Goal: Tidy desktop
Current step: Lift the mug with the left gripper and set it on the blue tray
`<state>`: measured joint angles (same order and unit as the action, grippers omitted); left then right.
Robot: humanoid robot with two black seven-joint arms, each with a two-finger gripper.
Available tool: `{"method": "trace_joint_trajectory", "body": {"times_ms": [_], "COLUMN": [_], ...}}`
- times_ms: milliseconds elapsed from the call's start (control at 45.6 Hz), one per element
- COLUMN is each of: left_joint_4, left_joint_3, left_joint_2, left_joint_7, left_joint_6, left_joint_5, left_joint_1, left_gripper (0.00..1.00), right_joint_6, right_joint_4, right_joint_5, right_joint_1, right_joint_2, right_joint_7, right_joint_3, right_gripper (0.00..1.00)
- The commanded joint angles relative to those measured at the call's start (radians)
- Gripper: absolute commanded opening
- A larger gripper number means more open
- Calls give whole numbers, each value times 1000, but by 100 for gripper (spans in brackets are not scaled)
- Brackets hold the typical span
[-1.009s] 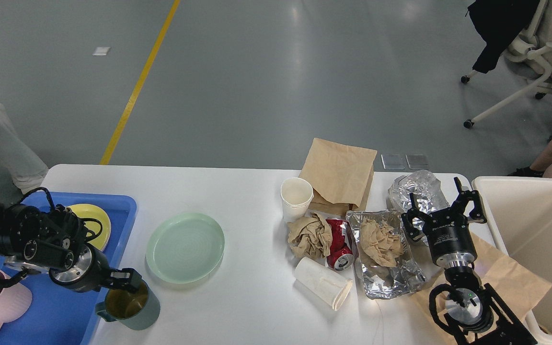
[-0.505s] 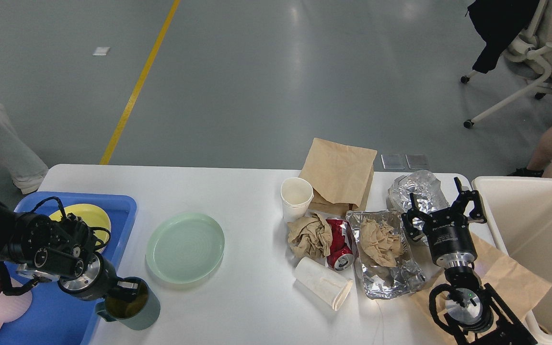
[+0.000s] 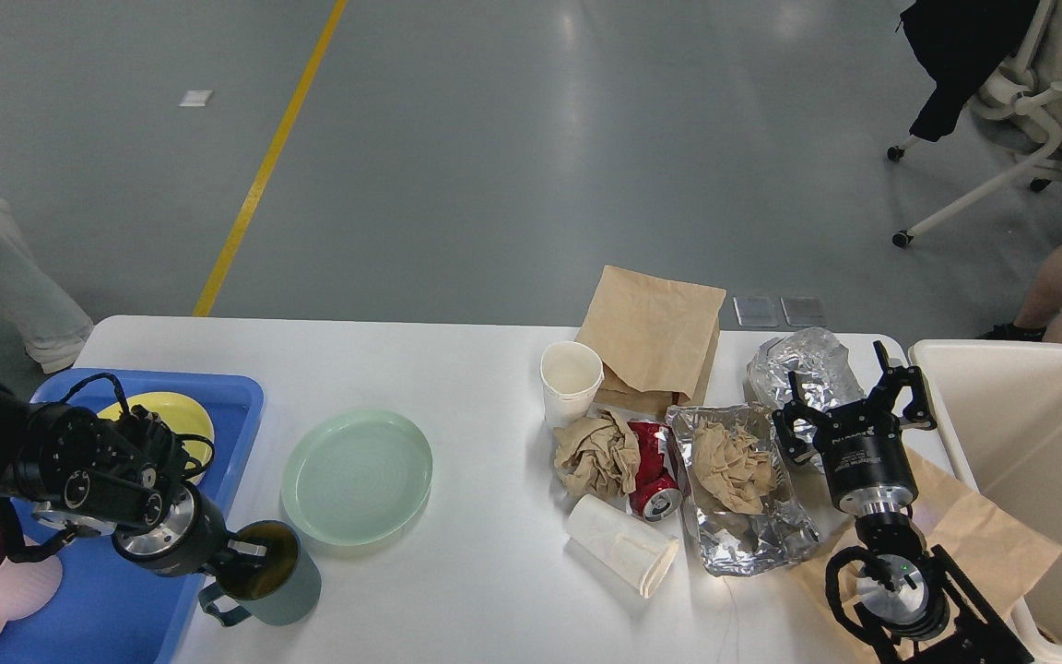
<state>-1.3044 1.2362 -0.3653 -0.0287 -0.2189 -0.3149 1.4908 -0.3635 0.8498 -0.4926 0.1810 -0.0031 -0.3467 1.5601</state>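
— White, smooth rectangular desktop [image 3: 476,369]: where do we list it?

— Across the view's lower half, under everything. At nine o'clock, our blue plastic tray [image 3: 218,461] with a yellow plate [image 3: 182,417]; at three o'clock, a cream plastic bin [image 3: 1029,433].

— Left gripper [image 3: 250,557]?

— Clamped on the rim of a grey-green mug [image 3: 277,581], at seven o'clock from a pale green round plate [image 3: 356,475].

— Right gripper [image 3: 854,406]?

— Fingers spread, holding nothing, over crumpled silver foil [image 3: 803,364], at two o'clock from a foil tray [image 3: 752,544].
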Motion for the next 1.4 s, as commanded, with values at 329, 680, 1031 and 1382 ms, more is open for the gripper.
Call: {"method": "trace_joint_trajectory", "body": {"times_ms": [329, 680, 1031, 1382], "left_joint_4": [-294, -290, 62, 280], "left_joint_3": [167, 230, 30, -213], "left_joint_2": [-104, -184, -454, -462], "left_joint_7": [0, -13, -108, -123], "left_joint_6": [-238, -304, -289, -267], "left_joint_5": [3, -15, -263, -302], "left_joint_1": [597, 648, 211, -170], "left_gripper": [0, 0, 0, 1], "right_joint_6": [0, 0, 0, 0], "right_joint_4": [0, 0, 0, 0], "right_joint_5": [0, 0, 0, 0], "right_joint_1": [0, 0, 0, 0], "right_joint_2": [0, 0, 0, 0], "right_joint_7": [0, 0, 0, 0], "right_joint_3": [0, 0, 0, 0], "right_gripper": [100, 100, 100, 100]}}
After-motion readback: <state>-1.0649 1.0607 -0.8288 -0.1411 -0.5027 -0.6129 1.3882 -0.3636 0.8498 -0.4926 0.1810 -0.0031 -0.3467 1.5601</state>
